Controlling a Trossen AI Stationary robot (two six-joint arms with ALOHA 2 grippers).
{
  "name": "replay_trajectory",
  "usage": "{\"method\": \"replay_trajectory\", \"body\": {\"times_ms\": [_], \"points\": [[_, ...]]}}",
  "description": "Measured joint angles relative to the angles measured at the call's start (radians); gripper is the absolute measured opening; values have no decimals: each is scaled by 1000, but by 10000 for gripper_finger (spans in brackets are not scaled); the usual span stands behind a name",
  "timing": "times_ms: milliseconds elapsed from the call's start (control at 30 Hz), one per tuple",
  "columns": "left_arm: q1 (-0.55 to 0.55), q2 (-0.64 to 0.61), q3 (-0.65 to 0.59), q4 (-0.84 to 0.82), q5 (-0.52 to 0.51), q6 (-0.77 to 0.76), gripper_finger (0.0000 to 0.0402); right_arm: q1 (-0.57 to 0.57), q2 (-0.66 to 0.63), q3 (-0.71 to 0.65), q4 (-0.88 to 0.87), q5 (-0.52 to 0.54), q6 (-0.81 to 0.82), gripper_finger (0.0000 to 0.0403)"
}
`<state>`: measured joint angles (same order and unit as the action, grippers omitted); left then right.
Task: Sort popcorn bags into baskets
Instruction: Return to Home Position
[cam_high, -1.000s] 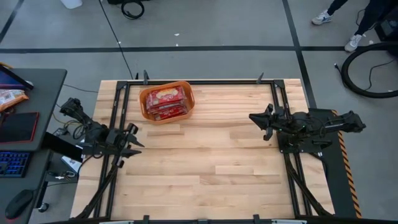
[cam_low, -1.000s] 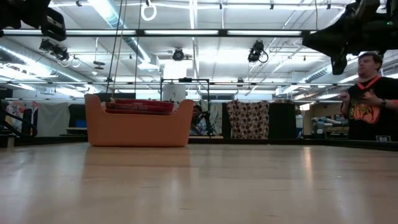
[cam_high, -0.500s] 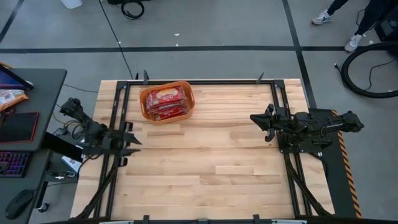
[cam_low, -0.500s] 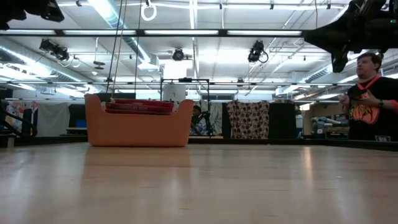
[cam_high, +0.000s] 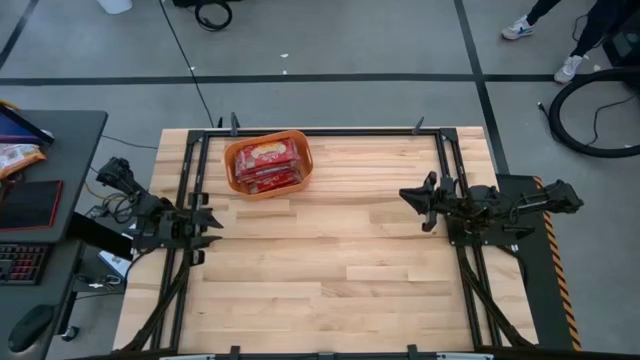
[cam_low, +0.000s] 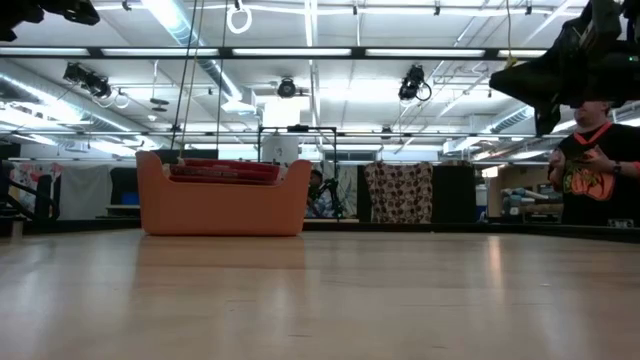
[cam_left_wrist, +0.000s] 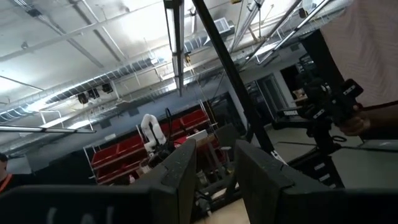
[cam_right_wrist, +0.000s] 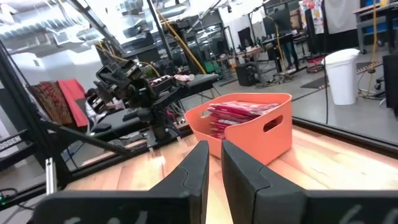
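Desk (cam_high: 340, 250): pale wood planks with a black rail frame (cam_high: 320, 131) along its edges. Its middle is bare.

Person (cam_low: 596, 165): stands in the room beyond the desk's right edge, in a dark printed top with both hands raised to the chest (seen best in the low view).

Orange basket (cam_high: 229, 165): stands on the desk by the far edge, toward the far left corner. It is a low-walled rectangle with rounded corners, and the right wrist view shows a handle slot in its end wall (cam_right_wrist: 249, 134).

Left gripper (cam_high: 212, 227): hangs at the desk's left edge, about midway along it and well apart from the basket. Its fingers (cam_left_wrist: 183, 174) are parted with a clear gap, and it holds nothing.

Right gripper (cam_high: 408, 197): sits above the desk near the right edge, about midway along it and pointing inward. Its fingers (cam_right_wrist: 198, 168) are apart by only a narrow slit, with nothing between them.

Popcorn bags (cam_high: 270, 165): red packets stacked flat inside the orange basket. The top of the stack shows just above the rim in the low view (cam_low: 225, 170). How many there are cannot be told.
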<state>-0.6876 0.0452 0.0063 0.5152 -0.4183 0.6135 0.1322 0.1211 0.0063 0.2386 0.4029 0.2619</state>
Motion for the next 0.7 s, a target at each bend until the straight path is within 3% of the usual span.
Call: {"method": "replay_trajectory", "body": {"times_ms": [700], "points": [[0, 0, 0, 9, 0, -84, 117, 0, 0, 0, 7, 15, -3, 48]]}}
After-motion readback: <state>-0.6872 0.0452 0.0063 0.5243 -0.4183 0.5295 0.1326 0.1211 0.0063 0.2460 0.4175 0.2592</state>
